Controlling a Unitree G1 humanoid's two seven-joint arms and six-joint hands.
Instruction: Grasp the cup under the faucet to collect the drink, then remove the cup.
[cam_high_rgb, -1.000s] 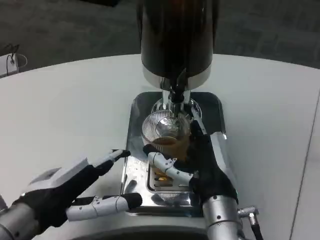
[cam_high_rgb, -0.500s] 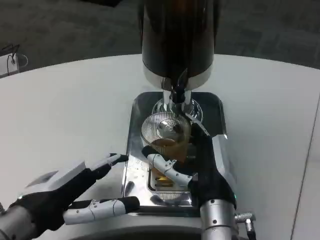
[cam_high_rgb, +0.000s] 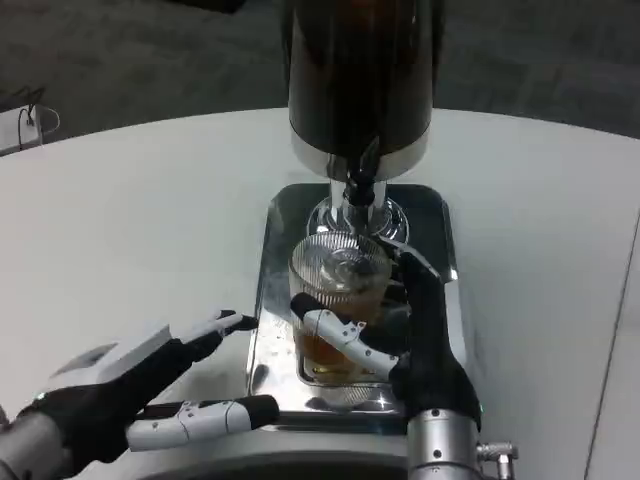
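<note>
Beneath the faucet (cam_high_rgb: 360, 185), on the metal tray (cam_high_rgb: 272, 300), the right hand (cam_high_rgb: 420, 335) grips the cup (cam_high_rgb: 338, 300); the left hand (cam_high_rgb: 140, 390) lies spread, holding nothing.

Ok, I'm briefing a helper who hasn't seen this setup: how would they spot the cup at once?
Find the tall dark drink dispenser at the table's far side; a shiny metal drip tray lies before it. The cup stands on that tray just below the faucet, gripped by the right hand. It is the only clear ribbed vessel, partly filled with amber drink.
</note>
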